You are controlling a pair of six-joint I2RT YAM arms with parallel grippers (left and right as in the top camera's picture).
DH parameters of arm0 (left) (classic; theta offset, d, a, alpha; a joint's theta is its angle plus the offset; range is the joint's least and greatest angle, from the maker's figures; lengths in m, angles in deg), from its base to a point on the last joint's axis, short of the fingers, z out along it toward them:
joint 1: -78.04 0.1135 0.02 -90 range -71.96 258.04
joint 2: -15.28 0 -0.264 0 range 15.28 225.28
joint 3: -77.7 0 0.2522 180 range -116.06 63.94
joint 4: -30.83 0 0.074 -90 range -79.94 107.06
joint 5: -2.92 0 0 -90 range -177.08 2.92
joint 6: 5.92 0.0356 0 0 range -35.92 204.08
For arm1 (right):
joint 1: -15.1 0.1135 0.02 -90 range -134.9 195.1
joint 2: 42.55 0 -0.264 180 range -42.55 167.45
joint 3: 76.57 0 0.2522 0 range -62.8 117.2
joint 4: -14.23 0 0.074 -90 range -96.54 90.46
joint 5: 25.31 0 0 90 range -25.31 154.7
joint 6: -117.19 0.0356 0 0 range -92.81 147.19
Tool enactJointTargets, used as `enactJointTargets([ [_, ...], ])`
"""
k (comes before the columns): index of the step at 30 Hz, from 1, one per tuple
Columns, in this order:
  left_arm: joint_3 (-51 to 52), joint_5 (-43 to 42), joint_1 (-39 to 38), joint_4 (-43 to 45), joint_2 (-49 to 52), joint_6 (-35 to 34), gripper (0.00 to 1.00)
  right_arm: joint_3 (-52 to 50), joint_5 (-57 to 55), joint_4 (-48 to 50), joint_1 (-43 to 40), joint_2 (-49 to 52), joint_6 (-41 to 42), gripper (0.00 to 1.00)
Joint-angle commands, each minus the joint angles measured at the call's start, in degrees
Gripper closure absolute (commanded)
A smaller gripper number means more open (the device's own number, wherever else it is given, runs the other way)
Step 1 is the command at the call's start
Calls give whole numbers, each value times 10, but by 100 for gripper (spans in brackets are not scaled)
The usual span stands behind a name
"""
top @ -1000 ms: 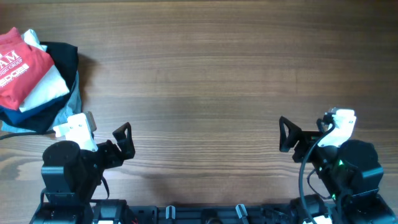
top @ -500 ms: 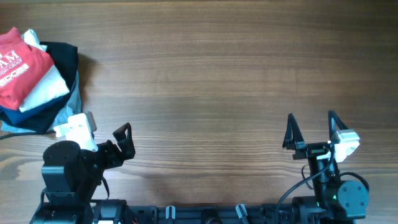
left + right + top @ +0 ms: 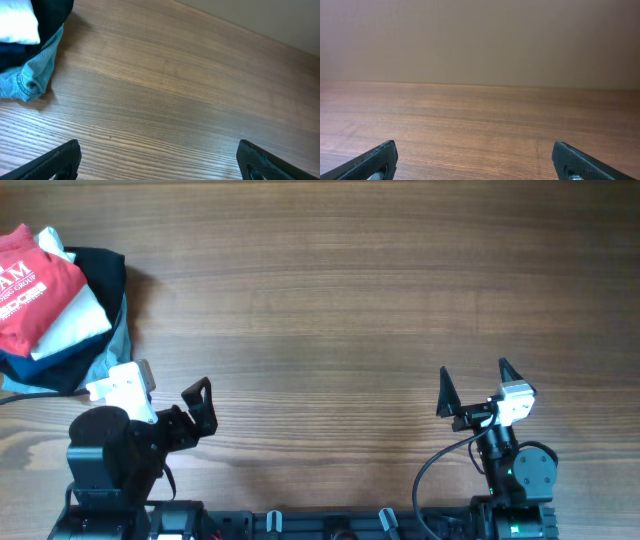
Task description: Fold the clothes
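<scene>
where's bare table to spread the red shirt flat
Bare wood runs from the clothes pile across the table to its right edge, ahead of the left hand and right hand. Only the far left corner is crowded, where the red shirt tops the pile.

Looking like robot lab or test room. Two robot arms, left arm (image 3: 100,455) and right arm (image 3: 518,468), sitting mounted on black rail (image 3: 300,525) along near edge of wood-grain desk (image 3: 330,300). Black cable (image 3: 422,478) looping beside right arm. Plain beige wall (image 3: 480,40) running behind desk.
</scene>
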Motion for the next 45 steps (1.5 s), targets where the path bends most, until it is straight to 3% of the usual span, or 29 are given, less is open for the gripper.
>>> enactJointTargets([
  [1,5,6,-2,2,-2,-5,0,0,11,3,-3,-5,4,0],
  [20,5,7,-2,-1,-2,-4,0,0,11,3,-3,-5,4,0],
  [24,35,48,-1,-3,-31,2,0,0,11,3,-3,-5,4,0],
  [26,94,63,-1,36,-69,2,0,0,11,3,-3,-5,4,0],
  [35,387,57,-1,404,-245,5,0,0,11,3,-3,-5,4,0],
  [39,458,57,-2,536,-287,61,0,0,11,3,-3,-5,4,0],
  [41,484,57,-2,573,-295,62,0,0,11,3,-3,-5,4,0],
  [45,490,65,-2,510,-295,59,0,0,11,3,-3,-5,4,0],
])
